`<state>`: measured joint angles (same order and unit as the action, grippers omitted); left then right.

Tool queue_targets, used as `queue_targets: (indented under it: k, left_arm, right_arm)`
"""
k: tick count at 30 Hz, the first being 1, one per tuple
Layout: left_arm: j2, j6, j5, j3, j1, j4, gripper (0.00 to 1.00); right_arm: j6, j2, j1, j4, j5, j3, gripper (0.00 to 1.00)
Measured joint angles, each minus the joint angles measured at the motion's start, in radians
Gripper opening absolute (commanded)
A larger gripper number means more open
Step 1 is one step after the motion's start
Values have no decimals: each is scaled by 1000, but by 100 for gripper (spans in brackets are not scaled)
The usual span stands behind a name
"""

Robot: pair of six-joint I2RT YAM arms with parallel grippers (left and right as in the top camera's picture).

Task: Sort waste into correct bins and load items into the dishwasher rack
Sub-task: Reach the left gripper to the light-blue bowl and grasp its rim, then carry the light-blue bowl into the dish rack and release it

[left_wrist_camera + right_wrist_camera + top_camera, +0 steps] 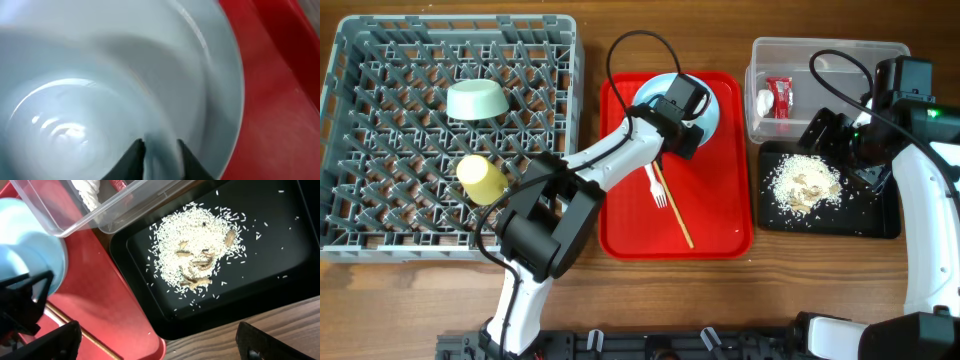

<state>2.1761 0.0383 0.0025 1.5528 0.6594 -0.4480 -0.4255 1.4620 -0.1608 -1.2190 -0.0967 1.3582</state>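
Left, we note the rack [360, 215] holding a green bowl [478, 99] and a yellow cup [482, 178]. Centre: the left gripper [688, 120] is over a light blue bowl [722, 108] on the red tray [620, 225].

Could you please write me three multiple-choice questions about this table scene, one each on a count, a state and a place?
1. How many dishes sit in the large square grey plastic rack?
A. none
B. two
C. five

2. How does the right gripper stand?
A. open, nothing between its fingers
B. shut tight
C. out of view

3. Where does the small shiny red wrapper lie?
A. in the grey rack
B. in the right gripper
C. in the clear plastic rectangular tub

Answers:
1 B, only a pale green bowl and a small yellow cup are in it.
2 A, the right wrist view shows its fingers wide apart.
3 C, it lies inside the tub beside a small white scrap.
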Motion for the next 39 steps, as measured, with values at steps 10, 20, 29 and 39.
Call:
queue_targets:
  k: [10,20,29,39]
  left_arm:
    - [-10,-6,-73,1,0,33,4]
    - [-206,12,58,0,-63,-5,4]
    - [-354,59,495,0,-421,-23,4]
    - [-260,161,966,0,-771,-14,4]
  right_arm:
    - [0,0,0,-1,0,0,100]
    - [0,0,0,-1,0,0,100]
    - [12,0,0,-2,0,0,100]
    - [23,0,0,-2,0,0,100]
